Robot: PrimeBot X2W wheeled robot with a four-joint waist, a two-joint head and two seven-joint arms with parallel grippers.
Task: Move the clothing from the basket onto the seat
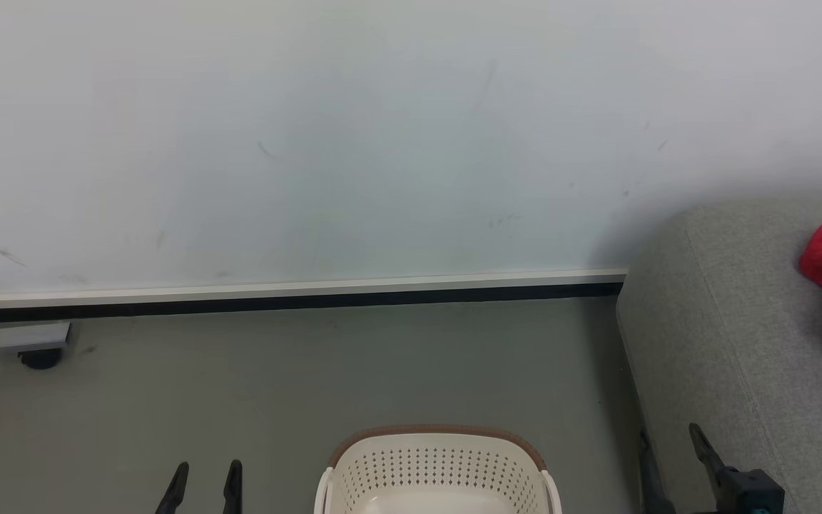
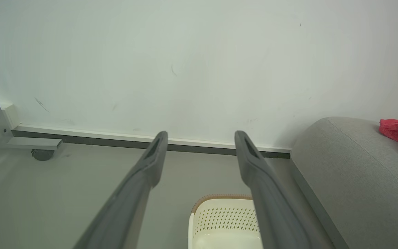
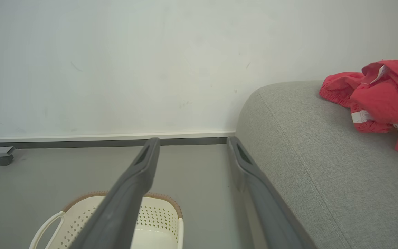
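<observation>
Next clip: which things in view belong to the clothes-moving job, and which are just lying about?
Job in hand:
- red clothing, lying on the seat
- grey seat
- cream basket, on the floor beside the seat

Just lying about:
- wheeled metal frame foot, far left
- skirting board

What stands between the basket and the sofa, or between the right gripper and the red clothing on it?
Nothing visible. Only grey floor lies between the basket and the sofa; from the open right gripper to the clothing there is just the sofa's own surface.
</observation>
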